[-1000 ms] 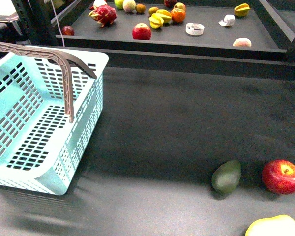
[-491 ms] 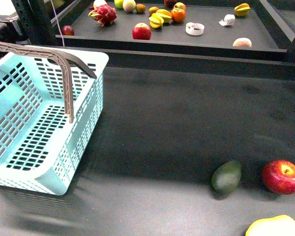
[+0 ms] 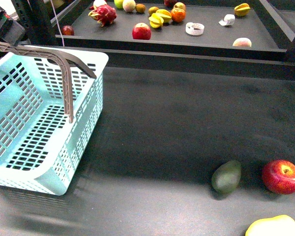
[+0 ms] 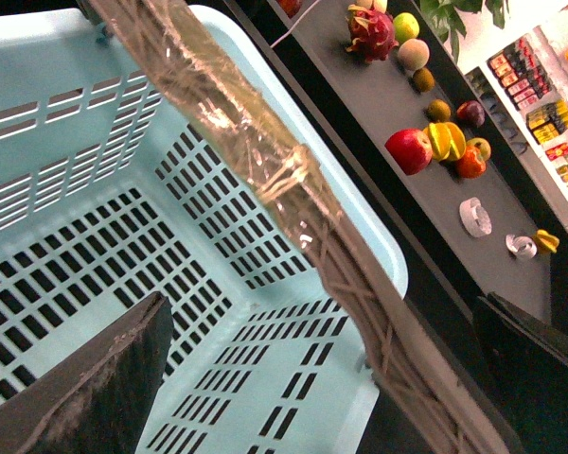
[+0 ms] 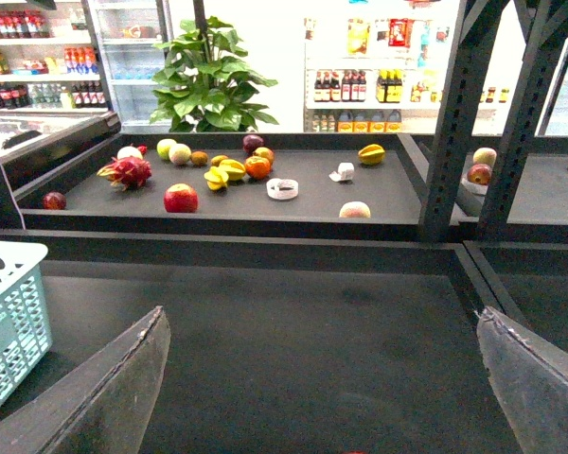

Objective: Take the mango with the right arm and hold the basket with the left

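The turquoise basket [image 3: 37, 123] stands at the table's left, with one grey-brown handle [image 3: 64, 73] raised over it. The dark left gripper [image 3: 2, 24] shows at the far left corner, above the basket's back rim. In the left wrist view the gripper [image 4: 322, 303] is open and the handle [image 4: 265, 161] runs between its fingers [image 4: 95, 388] without being clamped. The yellow mango [image 3: 273, 227] lies at the table's front right, partly cut off. The right gripper [image 5: 322, 317] is open and empty over bare table. It is out of the front view, and the mango is not in its view.
A dark green avocado-like fruit [image 3: 226, 176] and a red apple [image 3: 282, 176] lie just behind the mango. A raised back shelf [image 3: 211, 39] holds several fruits and two small white items. A black frame post [image 5: 454, 123] stands at the right. The basket's corner [image 5: 9, 322] shows in the right wrist view.
The left gripper has come into the front view at the top left, above the basket's back rim. The basket and the fruits have not moved.
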Tool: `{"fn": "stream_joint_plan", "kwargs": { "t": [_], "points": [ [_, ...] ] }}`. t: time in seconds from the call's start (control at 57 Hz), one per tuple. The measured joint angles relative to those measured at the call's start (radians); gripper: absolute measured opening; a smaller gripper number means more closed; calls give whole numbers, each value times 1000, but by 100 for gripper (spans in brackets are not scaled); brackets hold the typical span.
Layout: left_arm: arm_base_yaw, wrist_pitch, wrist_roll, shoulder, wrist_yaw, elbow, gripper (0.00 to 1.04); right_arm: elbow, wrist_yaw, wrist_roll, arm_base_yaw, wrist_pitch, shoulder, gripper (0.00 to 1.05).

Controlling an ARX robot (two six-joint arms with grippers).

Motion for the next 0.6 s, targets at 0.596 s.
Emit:
{"fn": "stream_joint_plan", "kwargs": {
  "t": [0.596],
  "points": [
    [-28,-112,-134,197,-6,289,99,0,0,0,0,0,0,97]
  ]
}}
